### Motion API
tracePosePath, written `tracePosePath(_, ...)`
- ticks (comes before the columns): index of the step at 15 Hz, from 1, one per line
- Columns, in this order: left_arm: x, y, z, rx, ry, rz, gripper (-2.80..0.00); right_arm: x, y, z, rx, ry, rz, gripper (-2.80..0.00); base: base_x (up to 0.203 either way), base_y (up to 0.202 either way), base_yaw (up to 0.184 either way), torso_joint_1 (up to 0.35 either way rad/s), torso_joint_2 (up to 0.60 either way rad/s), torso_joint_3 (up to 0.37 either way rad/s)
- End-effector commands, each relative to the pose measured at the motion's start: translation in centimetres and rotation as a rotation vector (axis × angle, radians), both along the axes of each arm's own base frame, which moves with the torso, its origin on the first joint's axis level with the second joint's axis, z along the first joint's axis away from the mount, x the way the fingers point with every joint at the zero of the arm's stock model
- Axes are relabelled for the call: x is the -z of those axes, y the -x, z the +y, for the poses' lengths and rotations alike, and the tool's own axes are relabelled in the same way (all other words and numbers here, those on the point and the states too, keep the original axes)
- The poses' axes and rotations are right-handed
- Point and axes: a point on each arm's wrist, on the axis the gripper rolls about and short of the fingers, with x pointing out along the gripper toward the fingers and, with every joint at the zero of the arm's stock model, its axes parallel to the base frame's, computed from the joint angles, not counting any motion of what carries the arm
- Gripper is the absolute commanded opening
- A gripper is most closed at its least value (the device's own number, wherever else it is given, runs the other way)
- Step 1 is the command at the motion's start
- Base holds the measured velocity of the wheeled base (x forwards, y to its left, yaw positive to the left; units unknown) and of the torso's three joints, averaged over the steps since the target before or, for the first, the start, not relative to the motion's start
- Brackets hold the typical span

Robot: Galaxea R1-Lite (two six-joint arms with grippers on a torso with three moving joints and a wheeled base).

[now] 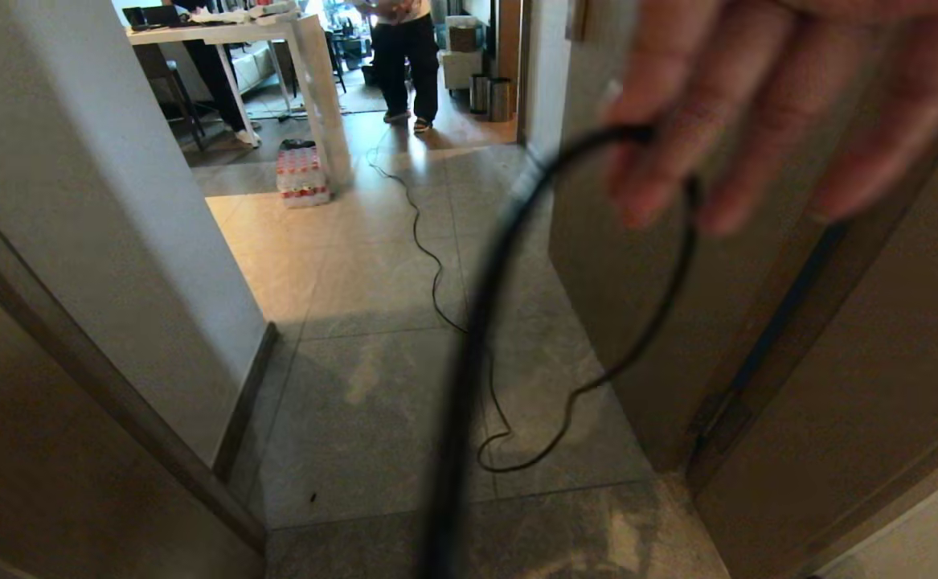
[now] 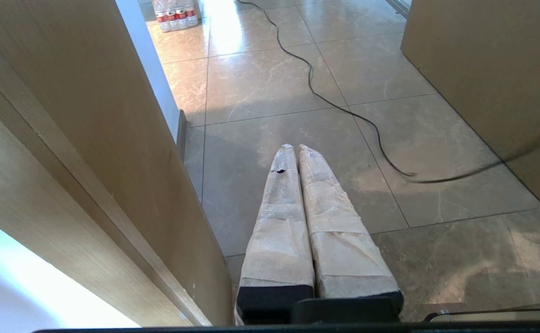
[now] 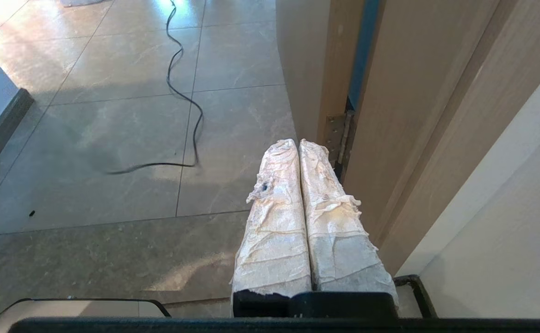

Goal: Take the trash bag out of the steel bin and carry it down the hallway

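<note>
I look down the hallway [image 1: 388, 265] with its grey stone floor tiles. Far off at its end, beside a doorway, stands the steel bin [image 1: 502, 100], small and cylindrical, with a second similar cylinder [image 1: 480, 93] to its left. The trash bag is not visible from here. My left gripper [image 2: 296, 147] is shut and empty, its taped fingers pointing over the floor beside a wooden door frame [image 2: 112, 152]. My right gripper [image 3: 297, 141] is also shut and empty, close to a door hinge [image 3: 337, 134]. Neither arm shows in the head view.
A person's hand [image 1: 766, 104] right in front of the head camera holds a black cable [image 1: 477, 338] that trails along the floor. Another person [image 1: 406, 56] stands far down by a white table [image 1: 308, 48]. A pack of bottles [image 1: 301, 173] sits at the table leg.
</note>
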Motion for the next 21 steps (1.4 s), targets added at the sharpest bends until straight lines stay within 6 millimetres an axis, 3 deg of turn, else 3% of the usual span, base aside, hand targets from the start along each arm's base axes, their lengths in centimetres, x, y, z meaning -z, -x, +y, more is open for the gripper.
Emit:
tracePosePath(1,0.29,-0.08,0.00,-0.001,-0.001,0.010,-2.80,-0.01,-0.01,0.00,0.000,0.000,0.001,-2.80,0.000,0.000,0.000,0.000,0.00,0.000)
tracePosePath(21,0.29,-0.08,0.00,-0.001,-0.001,0.010,-2.80,-0.01,-0.01,0.00,0.000,0.000,0.001,-2.80,0.000,0.000,0.000,0.000,0.00,0.000)
